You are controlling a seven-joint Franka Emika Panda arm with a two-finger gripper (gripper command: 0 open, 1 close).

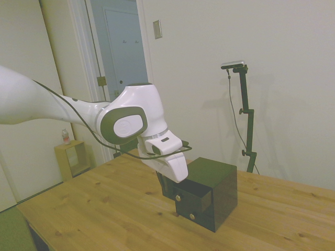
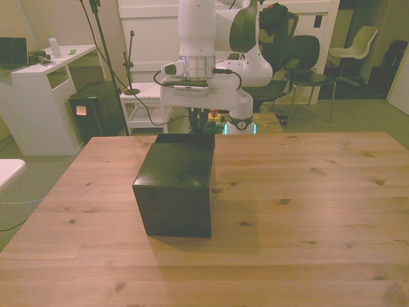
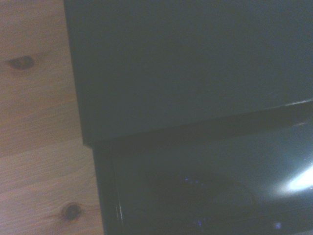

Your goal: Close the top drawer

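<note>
One arm bent low, hand (image 1: 166, 184) at the top drawer (image 1: 175, 184), grip state unclear.

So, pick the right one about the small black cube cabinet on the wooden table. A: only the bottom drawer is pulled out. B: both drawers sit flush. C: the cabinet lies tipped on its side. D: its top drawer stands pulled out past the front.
D: in the side view the shallow black top drawer juts out from the small black cube cabinet beyond the one brass-knobbed front below it, under the white arm's wrist.

pincer (image 1: 166, 184) hidden, top drawer (image 1: 172, 184) mostly hidden
</note>
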